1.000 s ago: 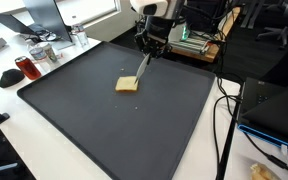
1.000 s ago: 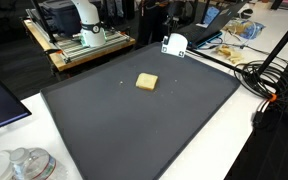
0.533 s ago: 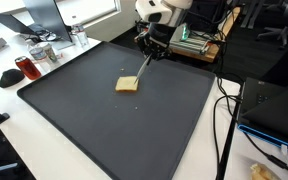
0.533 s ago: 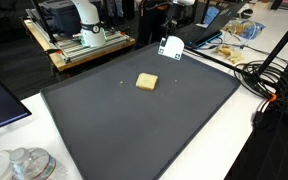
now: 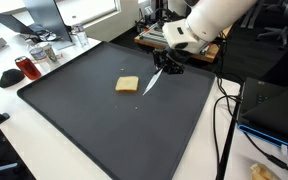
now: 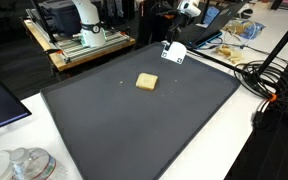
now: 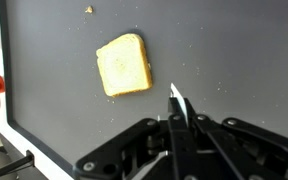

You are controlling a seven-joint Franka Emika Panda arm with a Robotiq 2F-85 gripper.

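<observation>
A slice of bread (image 5: 127, 84) lies flat on the black mat (image 5: 104, 135); it also shows in the other exterior view (image 6: 147, 81) and in the wrist view (image 7: 124, 65). My gripper (image 5: 170, 62) is shut on a flat white plate (image 5: 154, 79) that slants down toward the mat. The plate's tip (image 7: 175, 98) is just beside the bread and apart from it. In an exterior view the gripper (image 6: 175, 44) hangs near the mat's far edge with the white plate (image 6: 173, 53) below it. The closed fingers (image 7: 181, 126) grip the plate between them.
A red container (image 5: 24, 67) and a metal jar (image 5: 44, 52) stand off the mat's corner. Cables (image 5: 224, 110) run along one side of the mat. A crumb (image 7: 88, 9) lies beyond the bread. A small black object sits on the white table.
The arm has swung sideways away from the bread, carrying the plate. The plate's tip, which hung in the air away from the bread, is still clear of it.
</observation>
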